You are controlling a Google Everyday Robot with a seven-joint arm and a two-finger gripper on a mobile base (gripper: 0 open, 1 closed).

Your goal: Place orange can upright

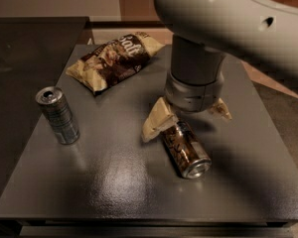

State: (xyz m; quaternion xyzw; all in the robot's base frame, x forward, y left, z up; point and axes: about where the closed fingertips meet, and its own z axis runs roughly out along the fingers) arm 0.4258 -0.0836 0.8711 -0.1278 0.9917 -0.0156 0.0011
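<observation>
The orange can (186,149) lies on its side on the dark table (114,182), right of centre, its silver end facing the front. Its copper-brown body has dark markings. My gripper (187,116) hangs from the big grey arm directly above the can's far end. One pale finger (156,120) is to the can's left and the other (219,110) to its right. The fingers are spread wide and do not touch the can. The can's far end is partly hidden under the wrist.
A slim silver-blue can (58,115) stands upright at the left of the table. A brown and cream snack bag (114,59) lies at the back. The table's edges run close along the front and right.
</observation>
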